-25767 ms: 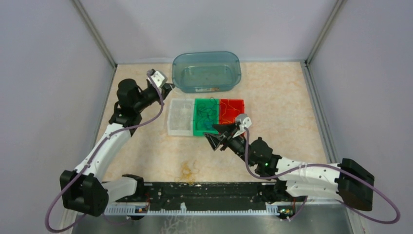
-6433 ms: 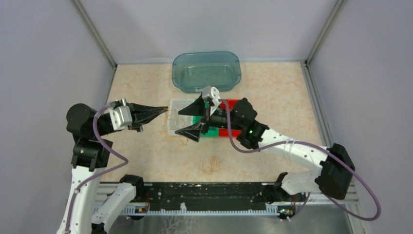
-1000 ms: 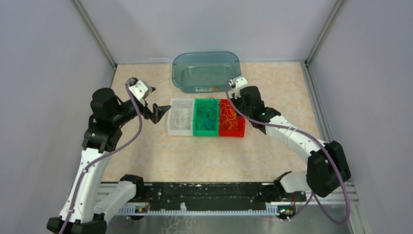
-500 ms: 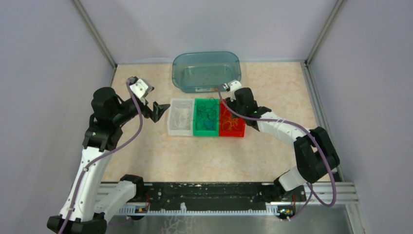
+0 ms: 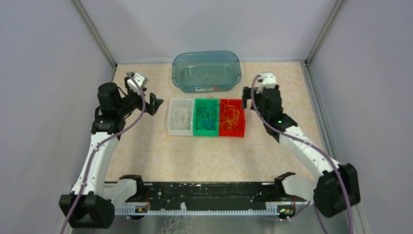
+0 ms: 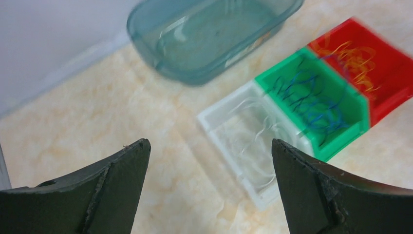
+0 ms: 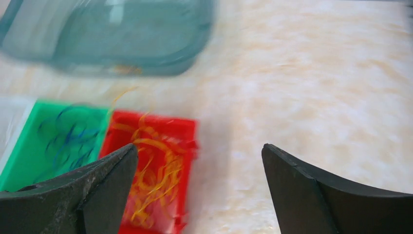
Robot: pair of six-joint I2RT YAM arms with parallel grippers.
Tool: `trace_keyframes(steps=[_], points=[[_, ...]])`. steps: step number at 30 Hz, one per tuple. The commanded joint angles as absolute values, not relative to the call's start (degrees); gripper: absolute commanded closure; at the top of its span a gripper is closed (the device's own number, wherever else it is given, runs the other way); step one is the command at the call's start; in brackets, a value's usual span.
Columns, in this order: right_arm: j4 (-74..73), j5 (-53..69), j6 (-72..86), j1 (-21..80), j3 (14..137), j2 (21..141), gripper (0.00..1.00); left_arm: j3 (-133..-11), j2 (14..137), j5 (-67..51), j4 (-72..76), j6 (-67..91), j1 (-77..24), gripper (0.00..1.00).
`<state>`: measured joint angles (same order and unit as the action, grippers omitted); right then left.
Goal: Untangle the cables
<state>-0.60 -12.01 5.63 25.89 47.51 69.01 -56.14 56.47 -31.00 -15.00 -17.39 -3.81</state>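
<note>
The cables lie sorted in three small bins side by side. White wires fill the clear bin, blue and dark wires the green bin, and yellow-orange wires the red bin. My left gripper hovers left of the clear bin, open and holding nothing. My right gripper hangs just right of the red bin's far corner; it is open and holds nothing. The right wrist view is motion-blurred.
A teal translucent tub stands behind the bins near the back wall. Grey walls enclose the beige marbled table on the left, right and back. A black rail runs along the near edge between the arm bases.
My right gripper has opened and swung from above the red bin to its right side. The left gripper drew back slightly to the left and opened.
</note>
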Motion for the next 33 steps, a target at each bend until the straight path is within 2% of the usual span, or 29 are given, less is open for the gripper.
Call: trace_keyframes(steps=[1, 4, 8, 13, 16, 19, 23, 28, 31, 33], points=[[6.79, -21.92, 18.18, 15.36, 39.40, 58.58, 0.01, -47.58, 61.33, -32.31, -5.41, -15.99, 2.25, 0.00], [11.87, -27.30, 18.72, 9.99, 30.92, 52.74, 0.01, -38.85, 64.59, -33.53, 4.19, -11.81, 5.75, 0.00], [32.56, -40.21, 9.64, 9.76, 13.39, 46.02, 0.01, -27.42, 67.37, -33.08, 20.85, -8.80, 6.49, 0.00], [38.16, -43.04, 11.26, 7.18, 7.82, 48.79, 0.01, -16.02, 73.95, -28.39, 48.50, -2.99, 6.56, 0.00], [44.00, -41.64, 12.28, 6.17, 6.44, 54.32, 0.01, -13.72, 80.00, -28.05, 59.60, -0.82, 6.52, 0.01], [52.36, -38.07, 10.18, 6.14, 6.69, 61.09, 0.01, -18.28, 82.22, -26.93, 53.26, 0.04, 6.54, 0.01], [61.63, -33.85, 8.15, 5.88, 7.33, 70.13, 0.01, -19.44, 84.08, -22.60, 54.95, 0.23, 6.58, 0.01], [71.31, -23.00, 2.43, 5.62, 7.01, 78.08, 0.01, -9.88, 88.91, -21.57, 78.72, -1.89, 5.74, 0.01], [81.14, -20.33, 0.31, 5.69, 5.64, 83.74, 0.01, -8.31, 91.36, -18.68, 84.29, -1.27, 5.12, 0.01], [76.10, -21.63, 1.50, 5.71, 7.47, 82.44, 0.01, -9.72, 91.42, -16.64, 80.83, -0.89, 4.81, 0.01]])
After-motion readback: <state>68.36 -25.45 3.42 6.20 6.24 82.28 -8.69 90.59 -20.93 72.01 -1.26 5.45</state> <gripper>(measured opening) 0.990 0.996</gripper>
